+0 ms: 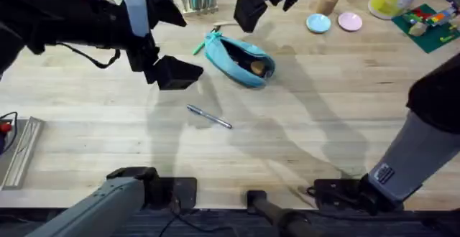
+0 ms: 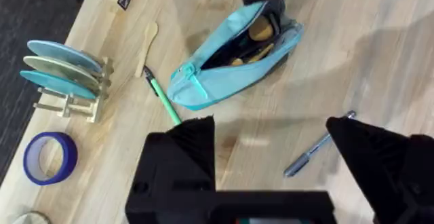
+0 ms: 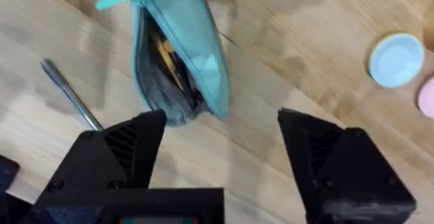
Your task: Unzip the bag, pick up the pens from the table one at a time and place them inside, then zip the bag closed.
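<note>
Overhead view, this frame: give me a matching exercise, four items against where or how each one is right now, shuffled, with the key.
Items
1. bag
2. silver pen
3. green pen
4. left gripper

States
A. open, empty, above the table
B. unzipped, mouth gaping
C. alone on bare wood, nearer the arm bases than the bag
D. beside the bag's zipper-pull end, one tip behind it

Pairs: 1-B, 2-C, 3-D, 4-A

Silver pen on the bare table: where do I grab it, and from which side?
Grip the slim silver metal pen mid-barrel, from straight above, fingers across its width. It lies flat on the pale wooden table, clear of the open teal pouch, so nothing crowds either side.
</note>
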You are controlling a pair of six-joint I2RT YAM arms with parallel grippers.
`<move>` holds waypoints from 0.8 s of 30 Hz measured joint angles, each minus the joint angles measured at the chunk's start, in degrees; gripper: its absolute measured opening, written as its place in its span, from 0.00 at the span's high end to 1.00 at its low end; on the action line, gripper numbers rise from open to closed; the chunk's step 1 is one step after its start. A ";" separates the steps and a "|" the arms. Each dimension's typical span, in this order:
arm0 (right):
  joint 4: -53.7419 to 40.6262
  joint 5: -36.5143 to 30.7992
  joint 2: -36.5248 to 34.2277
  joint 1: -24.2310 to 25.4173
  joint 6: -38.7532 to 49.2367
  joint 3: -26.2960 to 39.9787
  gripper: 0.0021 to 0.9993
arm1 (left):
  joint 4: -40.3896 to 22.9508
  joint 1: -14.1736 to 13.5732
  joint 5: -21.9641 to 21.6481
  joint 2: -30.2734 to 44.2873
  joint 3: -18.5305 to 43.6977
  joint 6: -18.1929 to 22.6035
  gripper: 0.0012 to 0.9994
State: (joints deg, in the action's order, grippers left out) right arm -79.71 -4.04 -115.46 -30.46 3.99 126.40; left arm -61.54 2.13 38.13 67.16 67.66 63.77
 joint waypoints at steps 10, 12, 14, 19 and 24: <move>-2.61 -2.42 4.00 0.58 0.39 1.30 0.00 | 0.00 0.00 0.00 0.00 0.00 0.00 0.01; -3.04 -2.44 9.21 2.35 0.39 1.32 0.00 | 0.00 0.00 0.00 0.00 0.00 0.00 0.01; -3.20 -2.46 12.00 3.72 0.37 1.35 0.00 | 0.02 0.00 0.00 0.00 0.00 0.00 0.01; -3.15 -2.10 17.60 7.01 0.37 1.41 0.00 | 0.01 0.00 0.00 0.00 0.00 0.00 0.01; -0.51 -0.43 23.28 9.49 0.37 -1.43 0.00 | 0.02 0.00 0.00 0.00 0.00 0.00 0.01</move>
State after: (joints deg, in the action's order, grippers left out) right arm -80.22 -4.47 -92.18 -20.97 4.36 124.97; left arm -61.52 2.13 38.13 67.16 67.66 63.77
